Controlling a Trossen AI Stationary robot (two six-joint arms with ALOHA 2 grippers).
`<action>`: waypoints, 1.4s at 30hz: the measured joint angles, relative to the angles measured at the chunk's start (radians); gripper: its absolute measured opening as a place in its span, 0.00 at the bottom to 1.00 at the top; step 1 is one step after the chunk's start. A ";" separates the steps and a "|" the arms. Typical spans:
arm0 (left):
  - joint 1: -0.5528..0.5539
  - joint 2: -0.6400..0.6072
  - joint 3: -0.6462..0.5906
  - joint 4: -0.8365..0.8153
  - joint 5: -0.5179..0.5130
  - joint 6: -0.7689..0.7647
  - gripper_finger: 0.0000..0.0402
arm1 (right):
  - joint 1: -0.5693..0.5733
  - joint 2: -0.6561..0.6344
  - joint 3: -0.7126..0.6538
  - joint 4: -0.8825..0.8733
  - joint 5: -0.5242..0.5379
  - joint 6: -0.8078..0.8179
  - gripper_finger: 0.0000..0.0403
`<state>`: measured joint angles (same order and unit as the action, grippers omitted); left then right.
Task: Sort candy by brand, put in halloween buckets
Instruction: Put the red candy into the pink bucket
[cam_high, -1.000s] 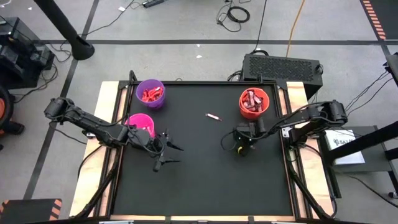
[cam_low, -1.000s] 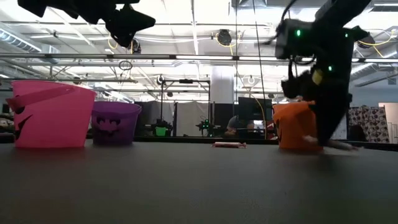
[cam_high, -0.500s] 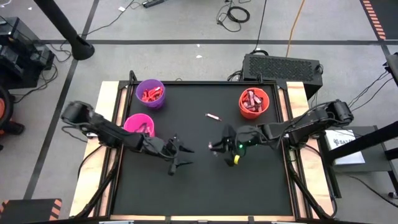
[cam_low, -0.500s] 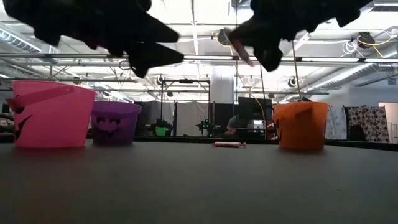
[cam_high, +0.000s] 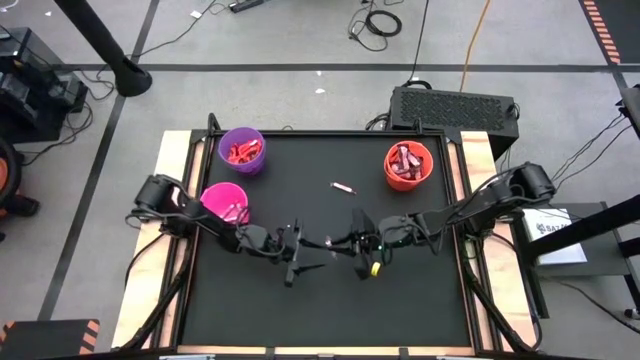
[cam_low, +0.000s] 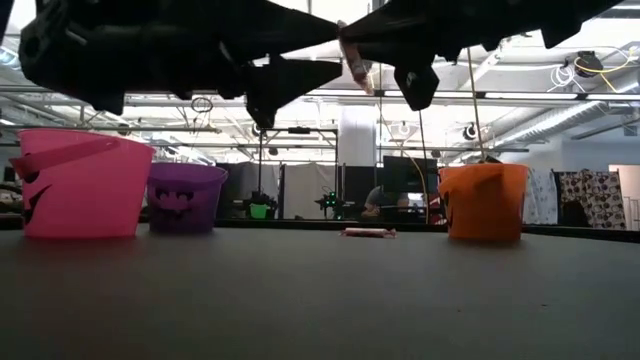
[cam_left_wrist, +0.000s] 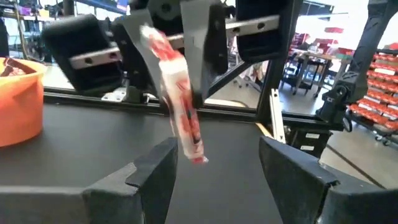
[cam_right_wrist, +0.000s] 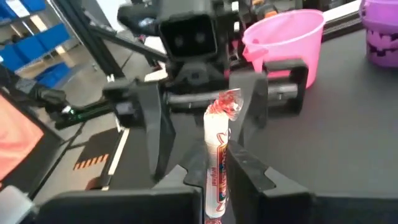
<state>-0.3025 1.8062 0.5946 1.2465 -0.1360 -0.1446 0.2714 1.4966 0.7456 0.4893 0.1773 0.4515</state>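
The black table (cam_high: 400, 290) lies under both my arms, which meet in the air over its middle. Three buckets stand on it: the purple bucket (cam_high: 242, 150) at the far left corner with red packets inside, the pink bucket (cam_high: 226, 202) just nearer along the left edge with some candy in it, and the orange bucket (cam_high: 408, 166) at the far right, holding dark brown-red bars. In the low view the pink one stands closest, the purple one just behind it, the orange one well apart on the other side.

My right gripper (cam_right_wrist: 214, 177) is pinched narrow on a stick (cam_right_wrist: 217, 155), a thin white sweet with red print and a twisted wrapper end (the end pointing toward my other arm). It is held clear of the table, near the centre. My left gripper (cam_left_wrist: 217, 168) faces it with fingers (cam_left_wrist: 152, 171) spread wide, one on each side of the stick's free end and not touching it; nothing is in that gripper.

One loose candy (cam_high: 343, 187), small and pinkish, lies flat on the table between the purple and orange buckets, well apart from both grippers.
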 joint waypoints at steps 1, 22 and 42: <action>0.001 0.010 0.008 0.002 0.000 -0.002 0.58 | 0.000 0.005 0.000 0.014 0.001 0.000 0.08; 0.009 0.027 0.082 -0.059 -0.079 0.020 0.50 | -0.001 0.007 0.000 0.059 0.005 -0.013 0.08; 0.009 -0.187 0.079 -0.471 -0.056 0.020 0.13 | -0.007 -0.014 0.001 -0.125 -0.048 0.014 0.48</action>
<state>-0.2932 1.6192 0.6731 0.7755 -0.1921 -0.1244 0.2641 1.4827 0.7464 0.3640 0.1291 0.4660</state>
